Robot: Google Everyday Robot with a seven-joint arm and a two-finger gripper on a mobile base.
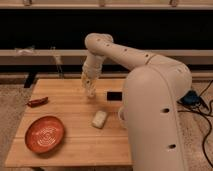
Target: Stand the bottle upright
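The gripper (89, 85) hangs over the far side of the wooden table (75, 150), fingers closed round the bottle (90, 92), held near upright between them. Righting looks mostly done; setting down and letting go remain. Whether its base touches the wood is unclear, as the pale bottle blends into the fingers. Right of the fingers, the cup (121, 114) is half hidden by the robot's body

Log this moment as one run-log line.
gripper: over table, back centre | bottle: at gripper, pose unclear | red plate: front left
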